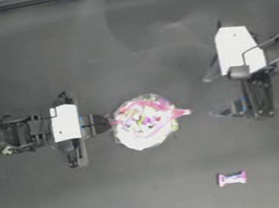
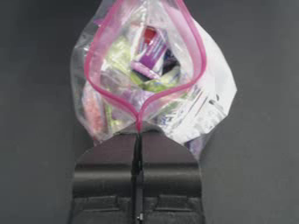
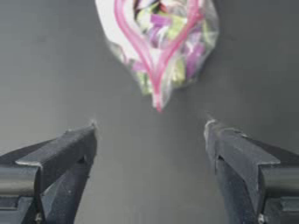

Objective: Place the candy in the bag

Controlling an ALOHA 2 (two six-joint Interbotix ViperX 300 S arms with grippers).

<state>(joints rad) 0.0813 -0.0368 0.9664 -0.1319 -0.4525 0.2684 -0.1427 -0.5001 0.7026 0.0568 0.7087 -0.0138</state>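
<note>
Left hand (image 2: 138,144) pinches the gaping bag (image 1: 144,122) at its left end; right hand (image 3: 151,131), spread wide, hangs right of it; candy (image 1: 231,178) lies nearer.

Candy (image 1: 231,178) right of bag (image 1: 144,122)

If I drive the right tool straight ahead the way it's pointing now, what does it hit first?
Most likely the bag: in the right wrist view its pink-edged corner sits dead ahead between the open jaws of the right tool, with bare table before it. Depth is unclear. The left tool pinches its other end. The candy lies off this line.
</note>
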